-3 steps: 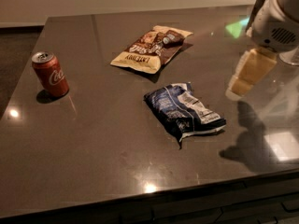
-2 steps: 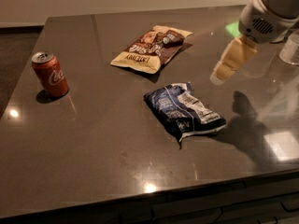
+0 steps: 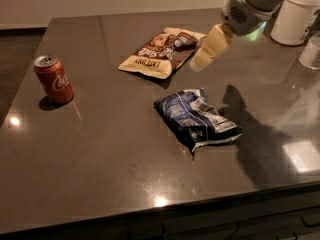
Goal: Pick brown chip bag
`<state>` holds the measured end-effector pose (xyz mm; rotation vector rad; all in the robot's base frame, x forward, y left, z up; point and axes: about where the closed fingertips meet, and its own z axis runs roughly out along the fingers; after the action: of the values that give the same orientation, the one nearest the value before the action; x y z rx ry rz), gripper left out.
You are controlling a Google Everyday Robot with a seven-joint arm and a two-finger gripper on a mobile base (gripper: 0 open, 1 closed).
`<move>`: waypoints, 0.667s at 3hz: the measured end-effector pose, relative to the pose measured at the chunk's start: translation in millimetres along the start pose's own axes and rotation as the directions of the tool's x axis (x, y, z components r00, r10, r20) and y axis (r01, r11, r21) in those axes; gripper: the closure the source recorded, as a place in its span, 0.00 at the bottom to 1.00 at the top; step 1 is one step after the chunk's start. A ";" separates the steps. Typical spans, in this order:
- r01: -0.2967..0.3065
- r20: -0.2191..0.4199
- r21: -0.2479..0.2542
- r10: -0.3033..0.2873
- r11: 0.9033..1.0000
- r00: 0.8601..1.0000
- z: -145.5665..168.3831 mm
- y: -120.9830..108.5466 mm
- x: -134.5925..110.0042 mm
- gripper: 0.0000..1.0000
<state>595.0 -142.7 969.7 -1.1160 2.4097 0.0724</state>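
The bench holds one brown chip bag, one blue bag and one red can. The gripper hovers just right of the brown chip bag; whether it is open cannot be told.

Dark table bears red can, blue bag, brown chip bag; jaws hover apparently just beside it.

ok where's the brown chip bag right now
In the camera view the brown chip bag lies flat at the far middle of the table, behind the blue bag; the gripper hovers beside its right end, the red can stands to its left.
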 end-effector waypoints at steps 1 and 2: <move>-0.065 -0.001 0.004 0.065 0.998 0.998 23.8 2.8 -21.4 0.00; -0.134 0.000 0.055 0.134 0.990 0.991 37.6 -0.5 -30.4 0.00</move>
<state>627.3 -112.5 950.0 -0.9301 2.4719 0.0487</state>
